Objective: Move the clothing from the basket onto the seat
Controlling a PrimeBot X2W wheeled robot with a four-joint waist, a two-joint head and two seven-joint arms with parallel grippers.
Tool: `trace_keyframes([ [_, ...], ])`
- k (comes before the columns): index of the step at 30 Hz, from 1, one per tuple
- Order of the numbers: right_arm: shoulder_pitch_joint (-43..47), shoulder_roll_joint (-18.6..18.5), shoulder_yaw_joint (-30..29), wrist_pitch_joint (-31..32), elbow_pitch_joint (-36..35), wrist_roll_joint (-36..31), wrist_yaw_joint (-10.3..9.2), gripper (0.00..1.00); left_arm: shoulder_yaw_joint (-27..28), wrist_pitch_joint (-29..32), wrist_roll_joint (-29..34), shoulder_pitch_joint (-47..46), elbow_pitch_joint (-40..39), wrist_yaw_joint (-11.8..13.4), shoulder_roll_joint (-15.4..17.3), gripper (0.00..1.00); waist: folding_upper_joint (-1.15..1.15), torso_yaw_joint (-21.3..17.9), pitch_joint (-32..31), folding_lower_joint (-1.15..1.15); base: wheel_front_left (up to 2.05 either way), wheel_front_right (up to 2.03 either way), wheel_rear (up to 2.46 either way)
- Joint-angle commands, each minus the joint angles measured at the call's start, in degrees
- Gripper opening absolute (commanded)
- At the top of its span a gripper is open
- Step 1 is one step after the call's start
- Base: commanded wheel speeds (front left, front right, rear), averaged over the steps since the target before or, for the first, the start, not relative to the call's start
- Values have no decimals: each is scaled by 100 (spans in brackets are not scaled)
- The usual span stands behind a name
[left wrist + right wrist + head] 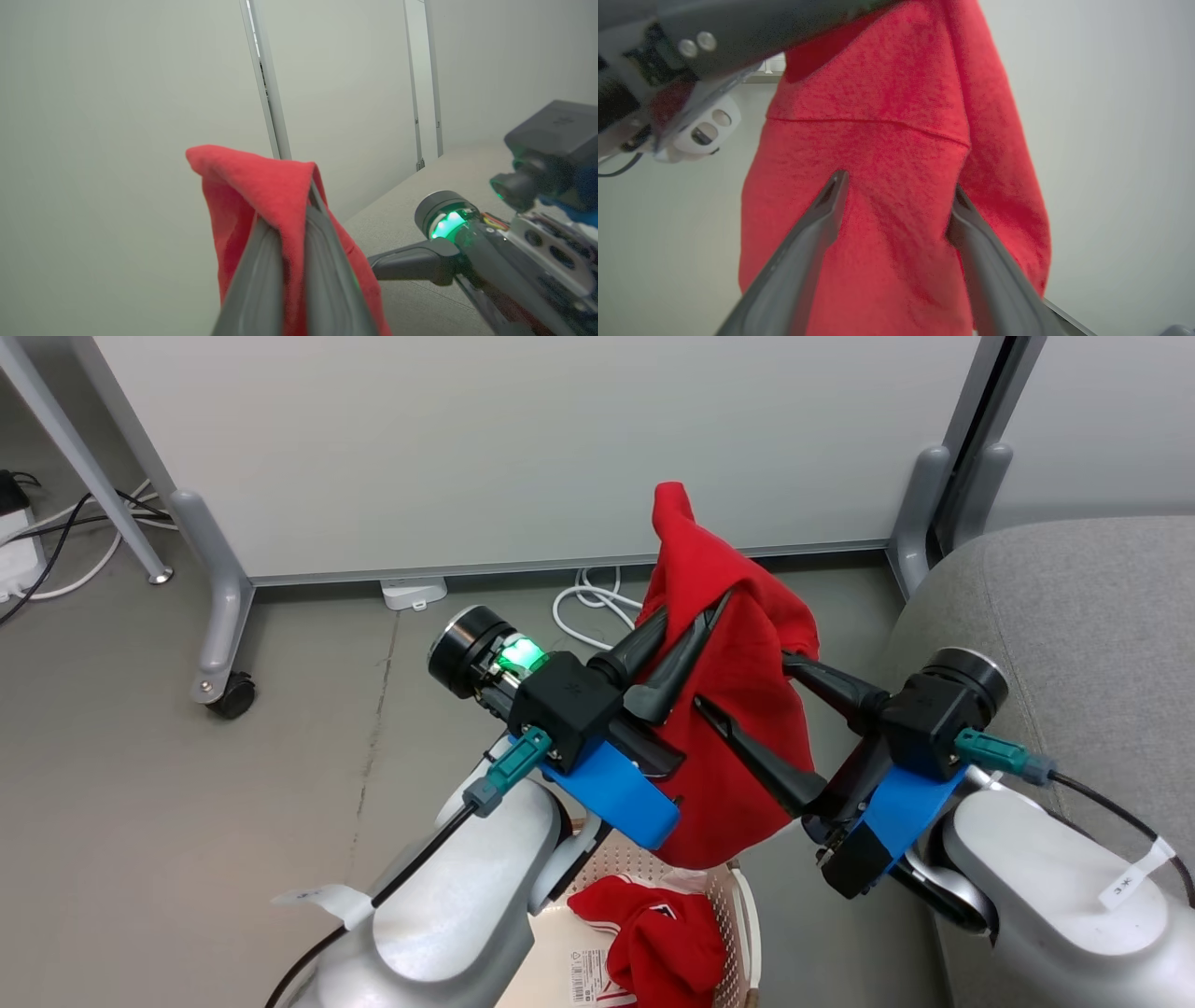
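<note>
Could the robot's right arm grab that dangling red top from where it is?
Probably yes. The right gripper is open, its fingers pointing straight at the hanging garment with nothing between them. The left gripper holds it up by a pinched fold.

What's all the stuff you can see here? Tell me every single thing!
basket: one, cream-white, bottom of the head view.
lifted garment: one, red, held up above the basket.
second garment: one, red with white trim, inside the basket.
seat: one, light grey, at the right.
partition panels: two, white with grey frames, behind.
cables: several, white and black, on the floor.
caster wheel: one, black, under the partition's foot.
left hand: one, dark, shut on the lifted garment.
right hand: one, dark, open against the lifted garment.
</note>
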Motion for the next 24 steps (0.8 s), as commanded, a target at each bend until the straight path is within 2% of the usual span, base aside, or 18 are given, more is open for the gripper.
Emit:
trace_keyframes([
  [1,-133,-52,164,-3,69,91,1,100,-52,-27,-35,-90,-57,1,-5,0,0,30,6,0,0,0,0],
  [5,-304,15,562,-4,141,469,1,100,-222,-27,-101,-144,-141,1,-3,0,0,91,18,0,0,0,0],
  [8,-334,106,626,-3,172,613,1,100,-318,-27,-141,-169,-185,35,-4,0,0,122,27,0,0,0,0],
  [9,-334,131,629,-3,180,619,1,49,-335,-27,-157,-174,-196,48,-4,0,0,130,29,0,0,0,0],
  [10,-319,163,633,-3,190,636,1,38,-351,-27,-166,-176,-202,46,-4,0,0,136,29,0,0,0,0],
  [11,-290,179,669,-3,213,659,1,0,-363,-27,-159,-179,-201,53,-5,0,0,141,28,0,0,0,0],
  [24,-178,258,533,-4,141,638,1,0,-352,-27,-158,-204,-110,104,-5,0,0,105,42,0,0,0,0],
])
